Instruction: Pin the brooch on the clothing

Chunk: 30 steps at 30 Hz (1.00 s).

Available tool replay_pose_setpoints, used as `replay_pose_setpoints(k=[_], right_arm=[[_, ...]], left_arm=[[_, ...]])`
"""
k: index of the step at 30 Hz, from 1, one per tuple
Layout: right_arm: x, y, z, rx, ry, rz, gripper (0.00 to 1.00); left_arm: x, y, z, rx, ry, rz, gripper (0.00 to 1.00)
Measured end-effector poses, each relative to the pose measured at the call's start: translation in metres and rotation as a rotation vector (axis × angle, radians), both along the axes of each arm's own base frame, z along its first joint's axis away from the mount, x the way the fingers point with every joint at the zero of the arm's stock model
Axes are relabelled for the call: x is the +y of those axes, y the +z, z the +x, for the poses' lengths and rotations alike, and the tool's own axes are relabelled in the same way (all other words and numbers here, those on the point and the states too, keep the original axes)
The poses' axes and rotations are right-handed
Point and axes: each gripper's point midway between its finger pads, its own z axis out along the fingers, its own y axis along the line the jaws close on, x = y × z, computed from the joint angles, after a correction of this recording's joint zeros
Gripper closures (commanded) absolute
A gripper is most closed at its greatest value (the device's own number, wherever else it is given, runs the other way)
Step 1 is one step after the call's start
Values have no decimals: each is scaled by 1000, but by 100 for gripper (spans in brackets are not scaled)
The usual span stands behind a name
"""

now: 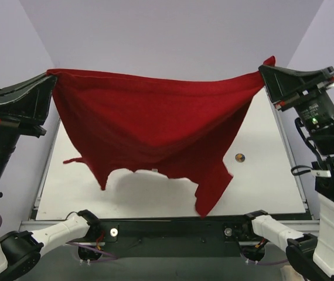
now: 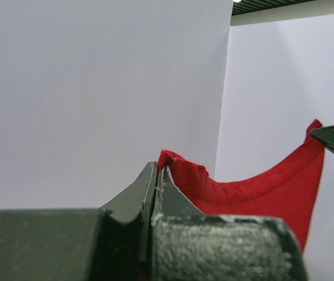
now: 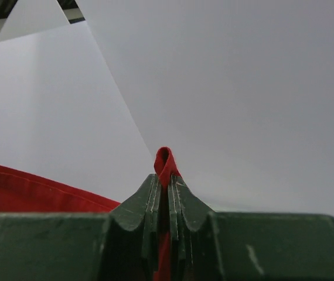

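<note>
Bright, even light; soft shadow on table (image 1: pixel 261 181) under shirt (image 1: pixel 155 117).

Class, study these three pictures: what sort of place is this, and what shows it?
Probably a robotics lab bench: the left gripper and right gripper hold a red T-shirt above a white table, where a small brooch lies, boxed in by plain pale walls.

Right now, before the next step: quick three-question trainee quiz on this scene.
1. True or false: the brooch is already pinned to the T-shirt.
2. The left gripper and right gripper each: A) hang open, B) are shut on the T-shirt, C) hold the brooch.
3. Fill in: the brooch lies on the ____, apart from the T-shirt.
Key: 1 false; 2 B; 3 table.
</note>
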Motion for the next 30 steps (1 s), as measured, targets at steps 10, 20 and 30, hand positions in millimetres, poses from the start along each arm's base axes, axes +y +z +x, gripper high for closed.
replay_pose_setpoints(k=[10, 20, 30], right_arm=[[-10, 6, 4, -24, -59, 22, 100], [22, -113, 169, 348, -88, -94, 100], [18, -86, 208, 338, -73, -59, 100]], left_arm=[[-9, -28, 52, 143, 119, 8, 100], [-26, -114, 172, 426, 367, 163, 100], [11, -93, 253, 457, 423, 129, 100]])
